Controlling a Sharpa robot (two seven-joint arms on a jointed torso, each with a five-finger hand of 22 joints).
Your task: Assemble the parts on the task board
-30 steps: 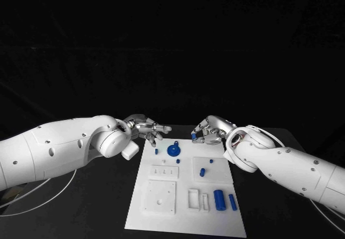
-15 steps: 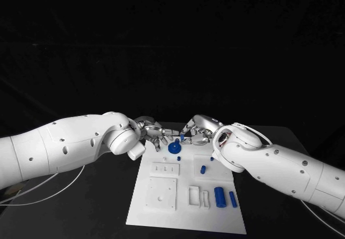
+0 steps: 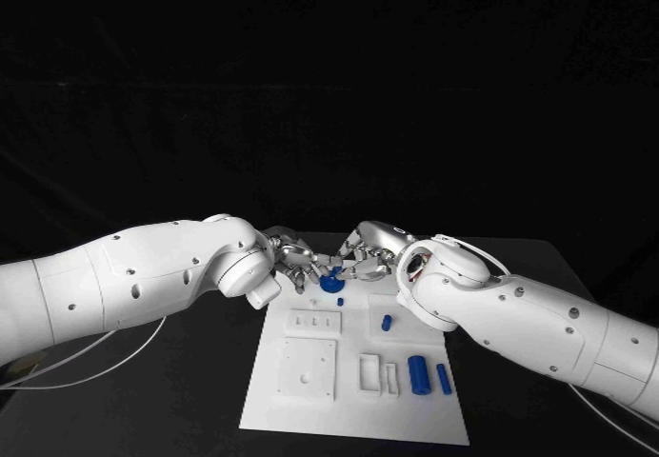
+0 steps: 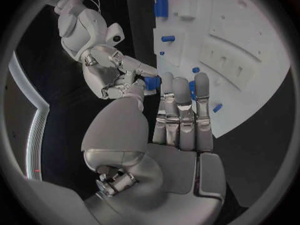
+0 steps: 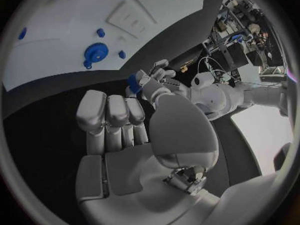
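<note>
A small blue part (image 4: 151, 82) is pinched in the right hand (image 3: 364, 249), just beyond the task board's (image 3: 350, 414) far edge. The left hand (image 3: 292, 253) is close beside it, fingers extended and apart, holding nothing. On the board: a blue gear (image 3: 331, 283) near the far edge, two blue cylinders (image 3: 419, 373) at the near right. Black table (image 3: 543, 286) borders both sides.

- The task board (image 3: 319, 400) is white.
- The parts are blue, like the round gear (image 3: 331, 283).
- The table (image 3: 206, 400) is black.
- Both hands, left hand (image 3: 291, 253) and right hand (image 3: 360, 255), are silver.
- The arms are white.
</note>
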